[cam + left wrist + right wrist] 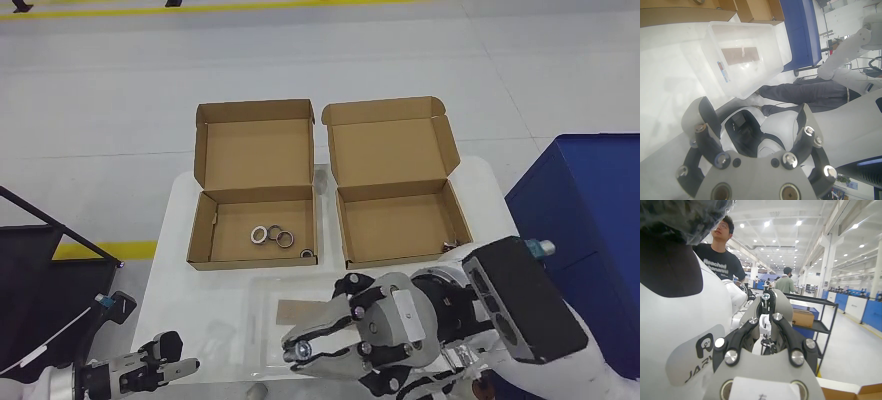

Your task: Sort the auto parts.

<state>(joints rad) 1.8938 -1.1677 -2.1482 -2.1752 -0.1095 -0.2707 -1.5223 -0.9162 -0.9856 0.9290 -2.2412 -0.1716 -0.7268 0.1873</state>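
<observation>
**Mid-sort: pick made, drop-off pending**

Nearest, the right gripper (297, 350) is nearly shut, pinching a small metal part (764, 297). The left gripper (186, 368) hangs wide open and empty. Beyond the clear tray (265, 310), the left box (225, 222) holds rings (270, 235), with the right box (390, 225) beside it. The next move is probably to carry the part to its matching box.

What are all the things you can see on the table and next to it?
cardboard boxes: two, brown, lids open, side by side at the table's far side
metal rings: four, silvery, in the box on the robot's left
small parts: count unclear, metallic, near corner of the other box
plastic tub: one, clear, in front of the boxes
table: one, white
cabinet: one, blue, beside the table, robot's right
left gripper: open, near the table's front edge
right gripper: shut on a held part, shiny, above the tub
</observation>
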